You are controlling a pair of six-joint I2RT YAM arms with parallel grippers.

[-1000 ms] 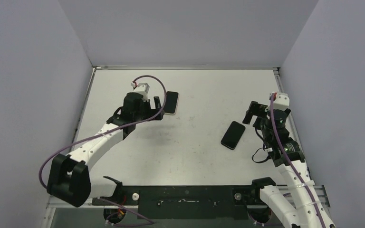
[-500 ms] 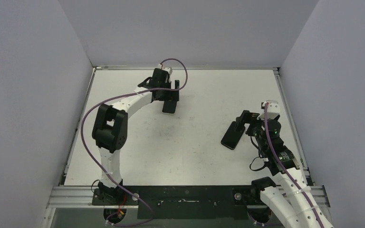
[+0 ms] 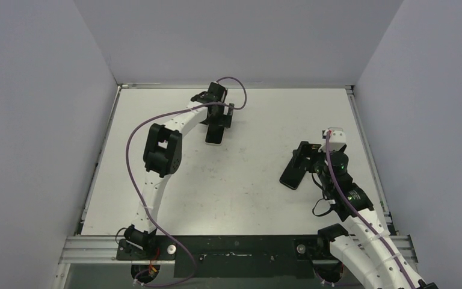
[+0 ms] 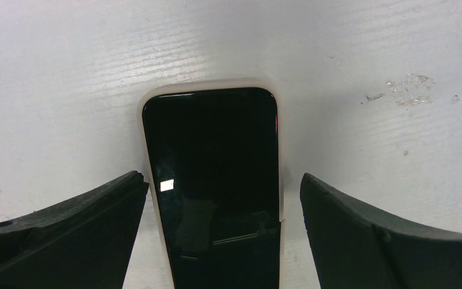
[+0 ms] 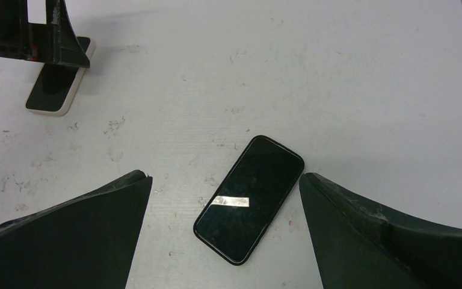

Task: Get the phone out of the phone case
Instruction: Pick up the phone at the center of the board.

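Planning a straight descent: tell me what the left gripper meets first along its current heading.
The left gripper would probably meet the cream-cased phone, centred between its open jaws; remaining depth is unclear.

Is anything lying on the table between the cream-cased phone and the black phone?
Nothing: in the right wrist view, only bare, scuffed table separates the cream-cased phone from the black phone.
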